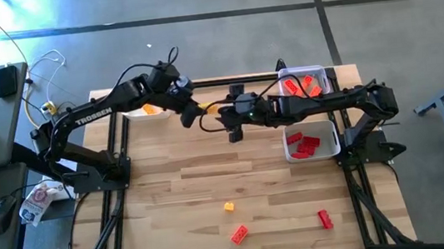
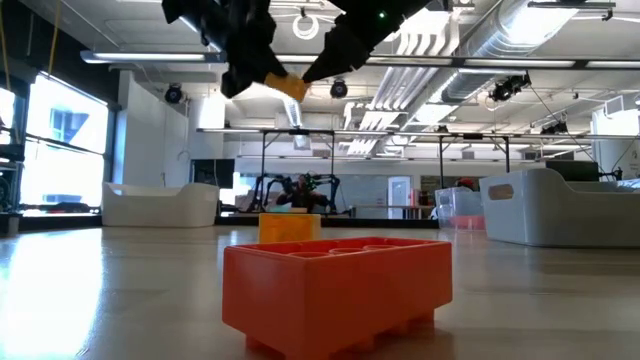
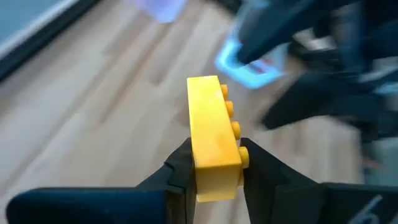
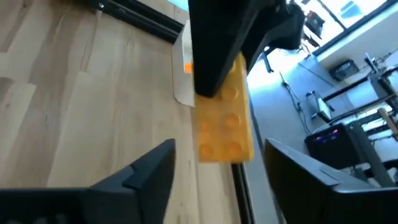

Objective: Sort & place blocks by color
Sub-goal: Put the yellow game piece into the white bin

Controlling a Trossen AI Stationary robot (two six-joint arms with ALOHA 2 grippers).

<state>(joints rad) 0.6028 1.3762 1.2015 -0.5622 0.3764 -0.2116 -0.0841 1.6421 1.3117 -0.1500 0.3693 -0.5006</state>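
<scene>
My left gripper (image 3: pixel 214 158) is shut on a yellow studded brick (image 3: pixel 211 124), high over the far middle of the table (image 1: pixel 203 108). My right gripper (image 4: pixel 221 162) is open. Its two fingers stand on either side of the brick's free end (image 4: pixel 225 130) with a gap on each side. On the near part of the table lie a small yellow block (image 1: pixel 229 207), an orange block (image 1: pixel 239 235) and a red block (image 1: pixel 325 219), each flat on the wood. The low view shows the orange block (image 2: pixel 335 285) close up, with the yellow one (image 2: pixel 290 227) behind it. My left gripper pinches the yellow brick at one end (image 3: pixel 217 177), between its two fingers (image 3: pixel 180 168), which press on the long side faces, one of them the studded face (image 3: pixel 231 121). The brick is lifted clear of the table and sticks out forward past the fingertips.
A white tray (image 1: pixel 331 150) holding red blocks sits at the right. A clear tray (image 1: pixel 287 73) with red and orange blocks sits behind it at the far edge. Another white tray (image 1: pixel 133 115) with an orange block is far left. The table's middle is bare wood.
</scene>
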